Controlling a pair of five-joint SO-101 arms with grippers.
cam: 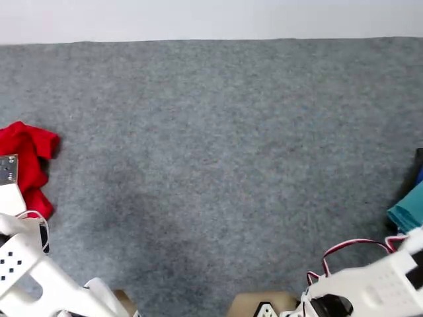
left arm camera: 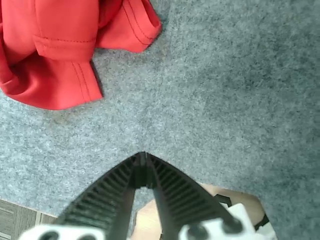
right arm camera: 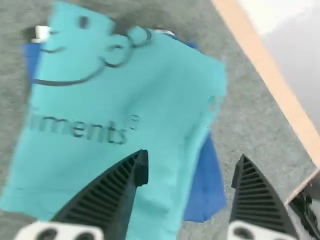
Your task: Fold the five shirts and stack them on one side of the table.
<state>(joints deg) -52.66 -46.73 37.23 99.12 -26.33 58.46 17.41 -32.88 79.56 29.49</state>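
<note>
Left hand [left arm camera: 145, 158] closed empty near red shirt [left arm camera: 55, 55]; right hand [right arm camera: 192, 162] wide above teal shirt [right arm camera: 115, 110] on blue shirt [right arm camera: 207, 190].

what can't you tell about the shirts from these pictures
- High view: the teal shirt is cut off by the right edge.
- Right wrist view: the teal shirt covers the blue shirt, so the stack's count is hidden.
- High view: the red shirt is partly hidden by the left arm and the left edge.
</note>
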